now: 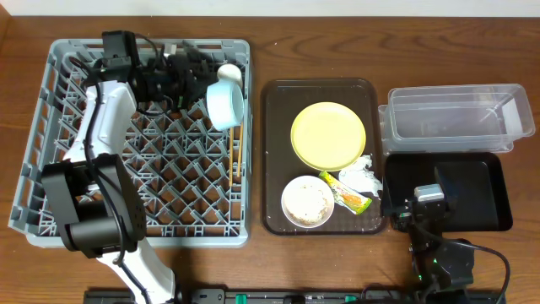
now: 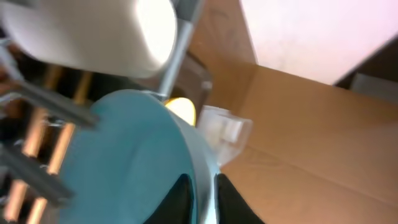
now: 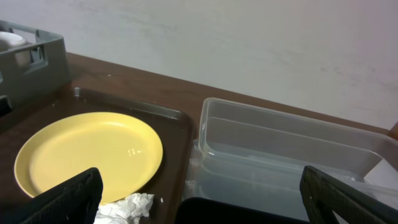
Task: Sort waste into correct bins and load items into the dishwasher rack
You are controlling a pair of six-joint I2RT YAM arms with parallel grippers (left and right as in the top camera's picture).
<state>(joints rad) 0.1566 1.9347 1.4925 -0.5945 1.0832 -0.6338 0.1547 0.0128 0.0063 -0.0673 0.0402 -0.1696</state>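
Note:
The light blue bowl (image 1: 224, 105) stands on edge in the grey dishwasher rack (image 1: 51, 127), just below the white cup (image 1: 229, 74). My left gripper (image 1: 205, 87) is shut on the bowl's rim (image 2: 205, 168), one finger inside and one outside. Wooden chopsticks (image 1: 235, 152) lie in the rack beside the bowl. The yellow plate (image 1: 328, 135), a white bowl (image 1: 307, 202) holding rice-like scraps, the green-and-yellow wrapper (image 1: 345, 192) and the crumpled napkin (image 1: 363, 176) rest on the brown tray (image 1: 274, 152). My right gripper (image 3: 205, 205) hangs wide open and empty over the black tray's (image 1: 481, 194) left end.
The clear tub (image 1: 456, 118) sits behind the black tray at the right. In the right wrist view the plate (image 3: 87, 155) and napkin (image 3: 127, 205) lie to the left, and the tub (image 3: 292, 155) is straight ahead.

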